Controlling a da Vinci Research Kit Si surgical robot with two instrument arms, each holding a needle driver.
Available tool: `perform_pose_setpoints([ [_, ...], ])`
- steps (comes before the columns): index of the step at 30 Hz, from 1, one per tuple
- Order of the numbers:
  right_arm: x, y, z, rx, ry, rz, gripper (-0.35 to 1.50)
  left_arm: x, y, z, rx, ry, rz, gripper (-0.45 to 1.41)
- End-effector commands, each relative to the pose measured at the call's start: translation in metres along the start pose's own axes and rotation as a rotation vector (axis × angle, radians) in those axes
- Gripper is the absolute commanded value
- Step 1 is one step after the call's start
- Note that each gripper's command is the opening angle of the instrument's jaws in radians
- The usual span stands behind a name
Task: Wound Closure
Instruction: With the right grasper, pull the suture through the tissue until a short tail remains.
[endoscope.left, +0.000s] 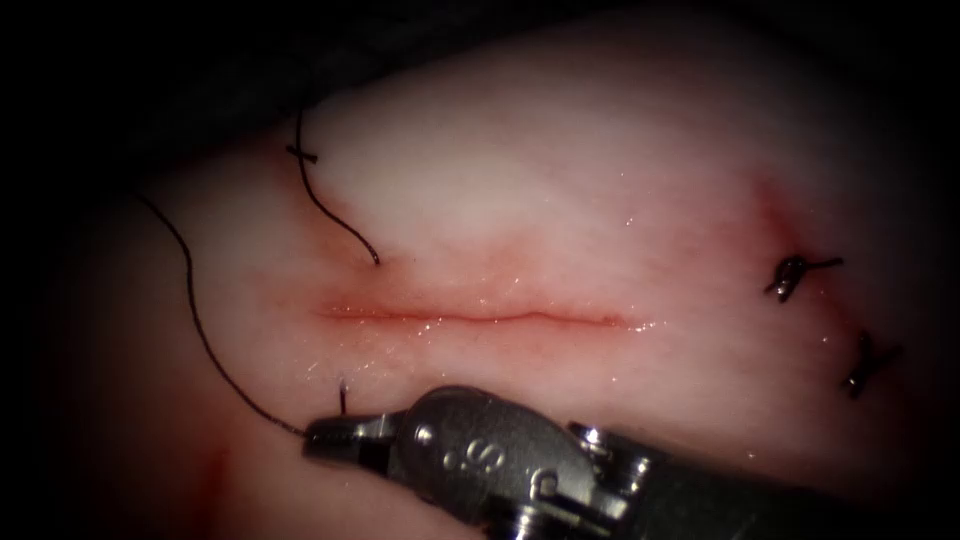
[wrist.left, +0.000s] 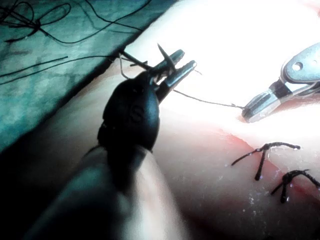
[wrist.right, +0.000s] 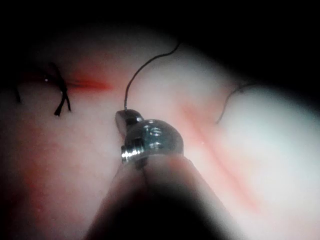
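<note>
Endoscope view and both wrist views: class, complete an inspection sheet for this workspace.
Surface: tissue, wet; the cut runs left to right.
Job's things: needle is off the tissue; thread runs left of the cut.
Clutter: two tied stitches right of the cut; loose threads.
Grippers: left tool shut on the needle, where along its curve is unclear; right tool shut on the thread.
Cables: nothing seen.
Surroundings: green cloth beside the tissue.
</note>
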Motion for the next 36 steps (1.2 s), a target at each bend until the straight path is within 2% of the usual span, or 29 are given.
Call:
perform_pose_setpoints([
  [1,0.0011,-0.0033,0.0005,0.032,0.012,-0.001,-0.35,-0.0001,-0.0006,0.0007,-0.005,-0.005,0.006,-0.45],
  [4,0.0022,-0.0088,0.0000,0.075,0.033,0.003,-0.35,0.0000,0.0001,0.0009,-0.018,-0.028,-0.007,-0.45],
  [5,0.0026,-0.0097,0.0000,0.083,0.037,0.003,-0.35,0.0000,0.0002,0.0010,-0.018,-0.031,-0.006,-0.45],
  [10,0.0039,-0.0108,-0.0001,0.105,0.096,0.004,-0.35,0.0000,0.0004,0.0009,-0.026,-0.042,-0.010,-0.45],
  [11,0.0042,-0.0106,-0.0001,0.102,0.115,0.010,-0.25,0.0000,0.0004,0.0009,-0.027,-0.042,-0.010,-0.45],
  [12,0.0051,-0.0087,-0.0007,0.083,0.194,-0.041,0.91,-0.0002,0.0002,0.0007,-0.029,-0.045,-0.010,-0.45],
  [13,0.0056,-0.0068,-0.0015,0.065,0.236,-0.095,1.16,-0.0003,0.0000,0.0005,-0.025,-0.050,-0.010,-0.45],
  [14,0.0058,-0.0058,-0.0019,0.058,0.250,-0.121,1.23,-0.0005,-0.0002,0.0003,-0.019,-0.057,-0.010,-0.45],
  [15,0.0061,-0.0038,-0.0028,0.044,0.276,-0.166,1.28,-0.0007,-0.0006,-0.0001,-0.008,-0.068,-0.010,-0.45],
  [16,0.0061,-0.0038,-0.0028,0.044,0.276,-0.166,1.28,-0.0007,-0.0006,-0.0001,-0.008,-0.068,-0.010,-0.45],
  [17,0.0062,-0.0021,-0.0035,0.032,0.289,-0.192,1.30,-0.0009,-0.0012,-0.0006,0.004,-0.082,-0.010,-0.45],
  [20,0.0058,0.0003,-0.0040,0.008,0.288,-0.240,1.31,-0.0012,-0.0019,-0.0013,0.021,-0.101,-0.007,-0.45],
  [23,0.0048,0.0030,-0.0036,-0.015,0.287,-0.273,1.33,-0.0017,-0.0027,-0.0020,0.048,-0.127,0.001,-0.45],
  [24,0.0048,0.0030,-0.0036,-0.015,0.287,-0.273,1.33,-0.0017,-0.0027,-0.0020,0.048,-0.127,0.001,-0.45],
  [26,0.0043,0.0046,-0.0030,-0.025,0.284,-0.278,1.26,-0.0020,-0.0030,-0.0022,0.062,-0.138,0.007,-0.45],
  [32,0.0034,0.0070,0.0001,-0.056,0.245,-0.289,1.23,-0.0023,-0.0026,-0.0013,0.064,-0.133,0.014,-0.45],
  [36,0.0032,0.0083,0.0030,-0.072,0.208,-0.301,1.30,-0.0024,-0.0023,-0.0009,0.038,-0.145,0.004,-0.45],
])
